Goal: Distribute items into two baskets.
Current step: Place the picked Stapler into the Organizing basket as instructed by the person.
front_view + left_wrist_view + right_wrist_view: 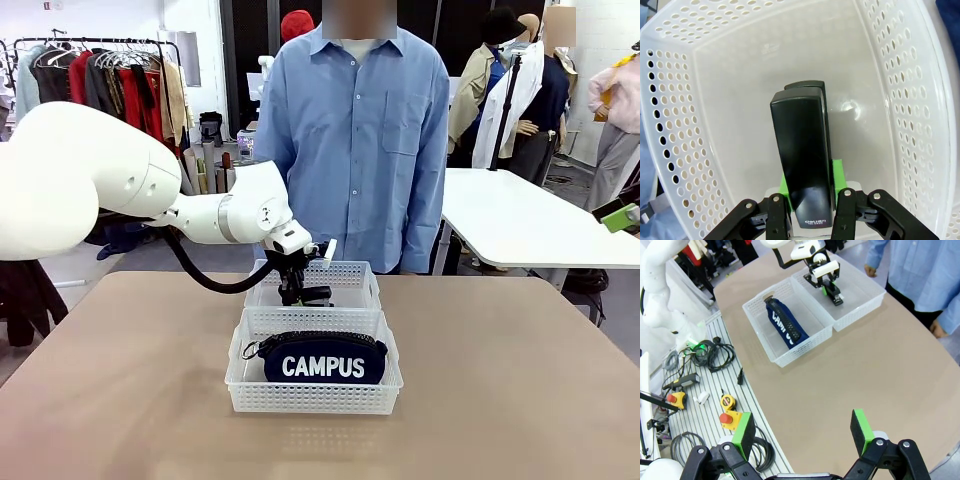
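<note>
**Stapler held low inside the far basket, pouch lying in the near one**

The small black stapler (805,160) sits between the left gripper's (292,290) green pads (838,172), clamped at its base end, its glossy top running away from the wrist toward the basket floor. It hangs inside the far basket (355,272), down among the perforated white walls; from the wrist I cannot tell whether its tip touches the smooth, translucent bottom. A pale maker's mark shows on the end nearest the fingers.

The near basket (312,395) stands just in front, its far rim against the other's near rim, both shallow rectangular plastic with rows of round holes. In it lies the navy fabric pouch (322,358), "CAMPUS" in white across its side, zipper along the top, filling most of the basket's length.

The left arm comes in from the left, a black cable looping beneath it. Beyond the baskets a person in a blue button shirt (355,130) stands close to the far edge of the tan counter (520,400).

The right gripper (805,432) hangs high above the counter's edge, well apart from both baskets, its fingers spread wide and holding nothing. Below it beside the counter lie coiled cables and a yellow box with a red button (732,419)
</note>
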